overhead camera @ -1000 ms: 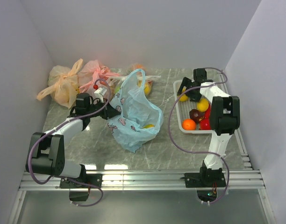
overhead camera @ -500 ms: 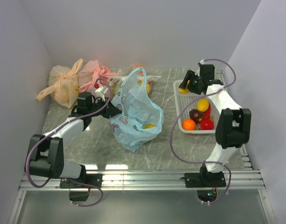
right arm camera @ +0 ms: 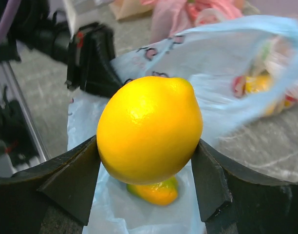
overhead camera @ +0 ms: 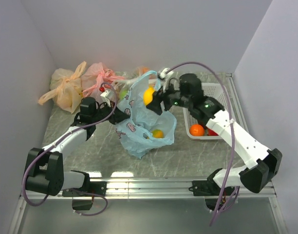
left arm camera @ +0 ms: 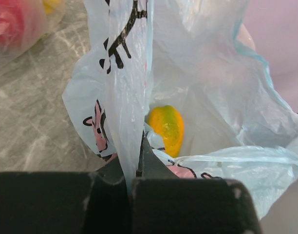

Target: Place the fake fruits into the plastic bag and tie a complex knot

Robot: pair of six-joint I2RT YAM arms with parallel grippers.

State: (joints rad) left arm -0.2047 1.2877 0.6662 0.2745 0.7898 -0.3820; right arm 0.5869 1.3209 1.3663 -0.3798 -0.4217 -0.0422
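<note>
The light blue plastic bag [overhead camera: 139, 131] stands open at the table's middle, with a yellow-orange fruit [overhead camera: 158, 133] inside, also seen in the left wrist view [left arm camera: 167, 128]. My left gripper [overhead camera: 121, 115] is shut on the bag's left rim [left arm camera: 127, 112] and holds it up. My right gripper [overhead camera: 151, 99] is shut on a yellow lemon [right arm camera: 149, 127], held above the bag's mouth [overhead camera: 148, 95]. An orange ball [overhead camera: 196, 129] and a red fruit [overhead camera: 211, 132] lie in the white basket [overhead camera: 212, 90].
A tied orange bag [overhead camera: 66, 90] and a tied pink bag [overhead camera: 100, 75] sit at the back left. Another bag with fruits [overhead camera: 139, 73] lies behind the blue bag. Walls close in on both sides.
My right arm lifted a yellow lemon from the basket and swung left to above the open blue bag. My left gripper stayed holding the bag's rim.
</note>
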